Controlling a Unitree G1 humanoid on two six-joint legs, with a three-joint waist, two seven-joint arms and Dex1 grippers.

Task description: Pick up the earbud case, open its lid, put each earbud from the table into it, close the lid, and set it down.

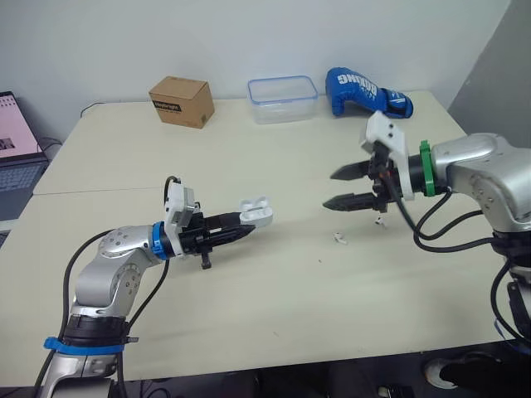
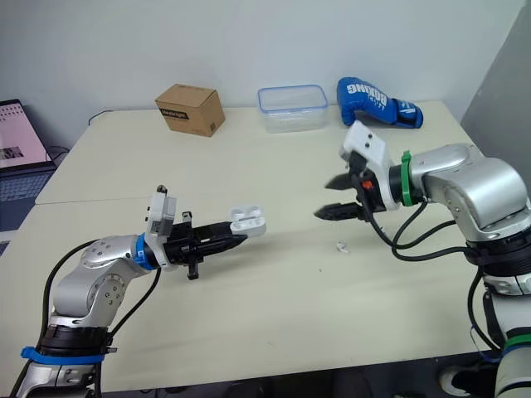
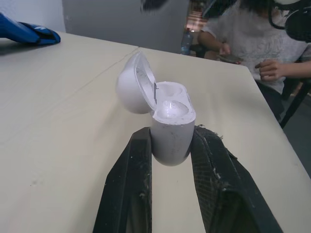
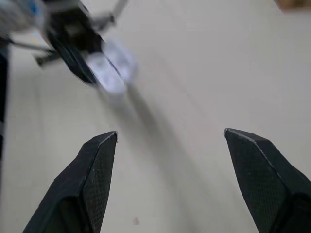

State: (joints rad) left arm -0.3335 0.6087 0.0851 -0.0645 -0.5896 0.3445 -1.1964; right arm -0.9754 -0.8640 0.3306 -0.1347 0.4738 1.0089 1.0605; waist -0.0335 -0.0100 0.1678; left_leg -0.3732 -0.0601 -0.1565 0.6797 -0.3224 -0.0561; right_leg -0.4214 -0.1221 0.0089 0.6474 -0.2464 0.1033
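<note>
My left gripper [image 1: 247, 228] is shut on the white earbud case [image 1: 257, 211] and holds it well above the table, left of centre. In the left wrist view the case [image 3: 170, 131] sits between the two fingers [image 3: 131, 189] with its lid hinged open and both sockets empty. My right gripper [image 1: 330, 190] hangs open and empty to the right of the case, pointing toward it, and the case shows blurred beyond its fingers [image 4: 97, 170] in the right wrist view. One white earbud [image 1: 339, 238] lies on the table below the right gripper. A second small white piece [image 1: 380, 221] lies just right of it.
At the far edge of the table [image 1: 274, 307] stand a cardboard box [image 1: 182, 100], a clear plastic container [image 1: 283, 98] and a blue boxing glove [image 1: 365, 93]. A laptop [image 1: 17, 149] sits off the left side. A seated person [image 3: 252, 34] is off the right side of the table.
</note>
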